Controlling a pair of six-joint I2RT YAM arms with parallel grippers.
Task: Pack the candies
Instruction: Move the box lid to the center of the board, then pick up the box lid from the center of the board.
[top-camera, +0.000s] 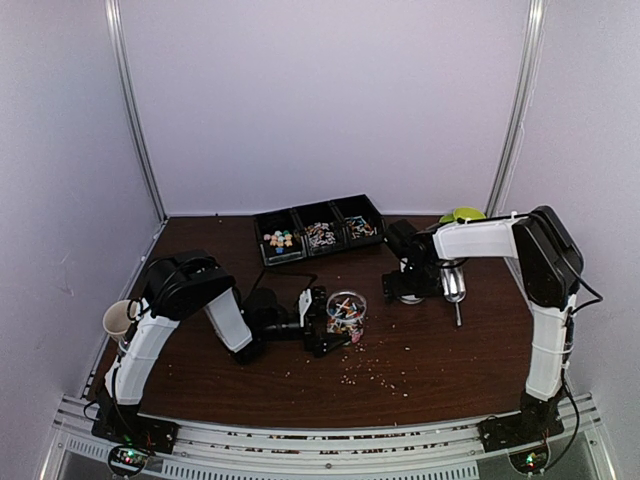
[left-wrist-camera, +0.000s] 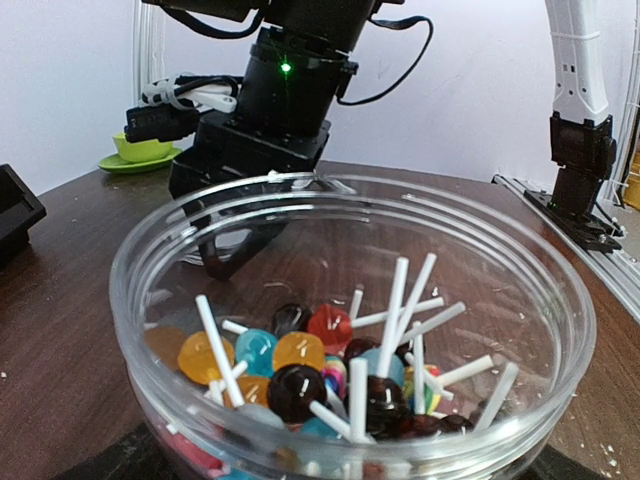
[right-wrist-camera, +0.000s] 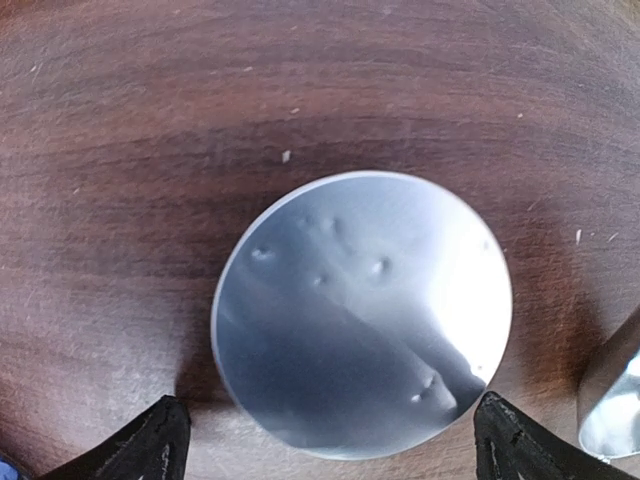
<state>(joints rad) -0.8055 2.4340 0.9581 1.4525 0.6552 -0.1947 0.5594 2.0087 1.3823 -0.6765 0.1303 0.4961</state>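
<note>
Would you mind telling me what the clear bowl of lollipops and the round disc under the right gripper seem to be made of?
The bowl looks like clear plastic, possibly glass: see-through, glossy, with moulded rings below the rim. The disc looks like thin silvery metal, perhaps a lid: bright glare, small dents.

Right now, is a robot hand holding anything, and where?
The right gripper holds nothing, open over a metal disc. The left gripper stands wide around the candy bowl; a grip on its sides cannot be told.
</note>
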